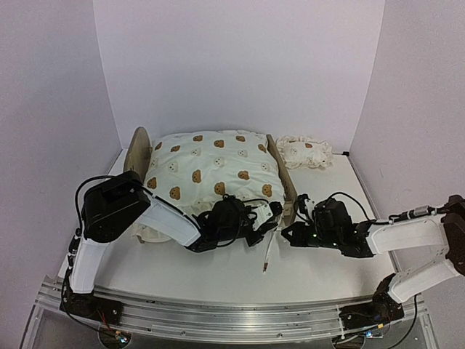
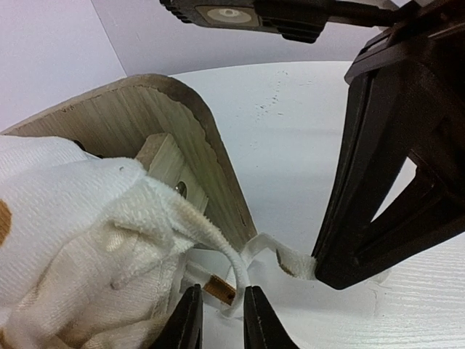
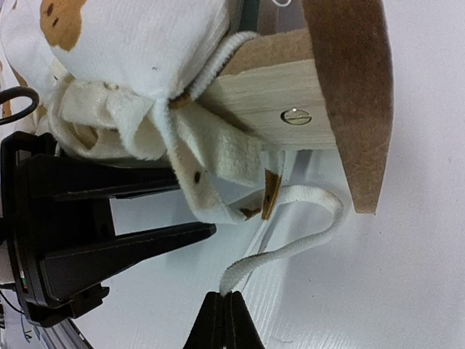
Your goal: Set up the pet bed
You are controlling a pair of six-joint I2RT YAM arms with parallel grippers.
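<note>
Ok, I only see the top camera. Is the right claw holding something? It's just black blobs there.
Observer: Yes. Its wrist camera shows the right gripper shut on the end of a white cord.
Child: And the other claw?
Observer: The left gripper has its fingers slightly apart, with a white strand running down between them.
Child: Where do those strings come from?
Observer: From the corner of the cushion, right beside the wooden frame.
</note>
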